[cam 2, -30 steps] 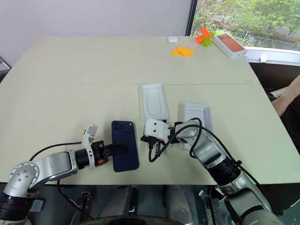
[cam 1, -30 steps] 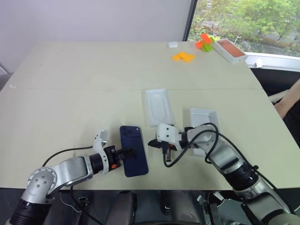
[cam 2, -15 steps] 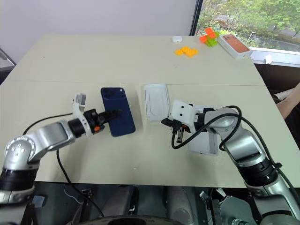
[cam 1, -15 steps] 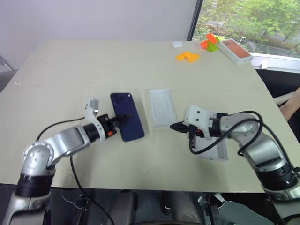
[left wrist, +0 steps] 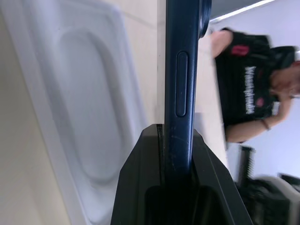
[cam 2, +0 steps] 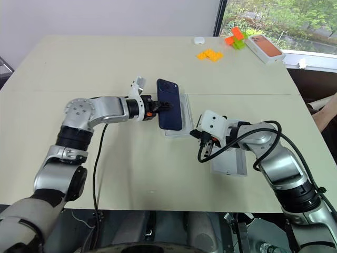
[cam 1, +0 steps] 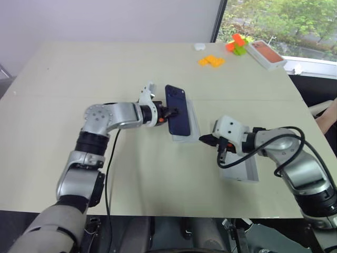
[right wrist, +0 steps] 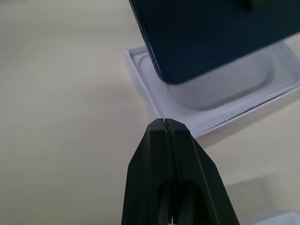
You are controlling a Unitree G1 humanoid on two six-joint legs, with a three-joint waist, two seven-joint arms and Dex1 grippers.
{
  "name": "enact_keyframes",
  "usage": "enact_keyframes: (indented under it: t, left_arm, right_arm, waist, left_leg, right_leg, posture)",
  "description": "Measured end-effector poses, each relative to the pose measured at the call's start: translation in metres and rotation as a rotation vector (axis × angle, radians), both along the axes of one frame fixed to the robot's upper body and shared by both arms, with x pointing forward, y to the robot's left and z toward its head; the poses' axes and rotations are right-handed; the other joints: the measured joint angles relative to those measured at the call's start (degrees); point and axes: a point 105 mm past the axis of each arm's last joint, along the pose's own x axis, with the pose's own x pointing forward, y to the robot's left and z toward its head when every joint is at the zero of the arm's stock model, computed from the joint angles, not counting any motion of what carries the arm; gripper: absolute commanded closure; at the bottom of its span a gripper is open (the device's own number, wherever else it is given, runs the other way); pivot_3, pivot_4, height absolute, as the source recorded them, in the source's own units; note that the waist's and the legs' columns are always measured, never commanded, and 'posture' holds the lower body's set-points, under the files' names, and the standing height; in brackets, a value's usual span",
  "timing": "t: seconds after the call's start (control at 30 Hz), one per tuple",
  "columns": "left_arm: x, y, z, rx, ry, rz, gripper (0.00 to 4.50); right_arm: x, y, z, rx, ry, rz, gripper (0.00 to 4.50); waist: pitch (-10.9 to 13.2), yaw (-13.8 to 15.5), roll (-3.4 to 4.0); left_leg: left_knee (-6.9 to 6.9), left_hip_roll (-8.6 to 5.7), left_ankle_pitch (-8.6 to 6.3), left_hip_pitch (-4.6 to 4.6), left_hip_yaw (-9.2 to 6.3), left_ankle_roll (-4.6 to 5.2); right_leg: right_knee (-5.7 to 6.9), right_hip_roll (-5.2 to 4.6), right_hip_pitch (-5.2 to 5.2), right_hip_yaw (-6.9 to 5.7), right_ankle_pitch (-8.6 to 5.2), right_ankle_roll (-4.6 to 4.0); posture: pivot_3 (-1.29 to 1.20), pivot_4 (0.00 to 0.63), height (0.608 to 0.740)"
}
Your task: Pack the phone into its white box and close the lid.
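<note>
I have the left gripper (cam 1: 164,112) clamped on the edge of the phone (cam 1: 177,110), holding it off the table (cam 1: 79,79) near the middle of the frame, its dark blue back and camera corner facing up. The phone hangs over a thin white insert (cam 1: 192,124) with an oval recess, which lies flat on the table just below it. In the left wrist view the phone (left wrist: 183,70) stands edge-on between my fingers (left wrist: 140,183), with the insert (left wrist: 79,103) beside it.

My right gripper (cam 1: 202,139) sits right of centre with its fingers pressed together, holding nothing, its tip close to the insert's near corner. Under that arm lies a white box (cam 1: 243,171) on the table at lower right.

The table is a pale beige surface with a seam running across it. At the upper right of the frame sit orange blocks (cam 1: 211,61), an orange and green toy (cam 1: 236,44) and a box with a salmon-orange top (cam 1: 268,54). Beyond them is a window (cam 1: 279,21) with green trees; a plain wall (cam 1: 105,21) fills the upper left.
</note>
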Motion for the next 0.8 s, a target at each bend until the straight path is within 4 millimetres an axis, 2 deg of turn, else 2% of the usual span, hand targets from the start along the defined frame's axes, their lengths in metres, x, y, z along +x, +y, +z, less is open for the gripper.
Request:
enact_keyframes:
  t: [0.13,0.33,0.8]
  left_arm:
    - [0.004,-0.006,-0.015,0.019,0.042,0.007,4.48]
    - [0.007,-0.015,-0.015,0.005,0.062,0.003,4.48]
    - [0.009,-0.017,-0.023,-0.021,0.102,0.033,4.48]
  right_arm:
    - [-0.001,-0.002,-0.002,-0.002,0.000,-0.015,4.50]
    - [-0.001,-0.007,-0.004,-0.011,0.002,-0.038,4.50]
    - [0.000,-0.008,-0.003,-0.017,-0.005,-0.043,4.50]
  waist:
    - [0.0,0.0,0.00]
    - [0.0,0.1,0.00]
    - [0.0,0.1,0.00]
  left_leg:
    - [0.03,0.01,0.00,-0.02,0.00,-0.01]
    - [0.10,-0.01,0.05,-0.02,0.01,-0.08]
    - [0.15,-0.01,0.07,0.00,0.01,-0.12]
  right_leg:
    - [0.00,-0.04,-0.01,0.00,0.03,0.06]
    - [0.02,-0.05,0.01,0.00,0.09,0.16]
    - [0.15,-0.05,0.00,0.00,0.11,0.17]
  posture:
    - [0.00,0.150,0.740]
    - [0.00,0.150,0.740]
    - [0.00,0.150,0.740]
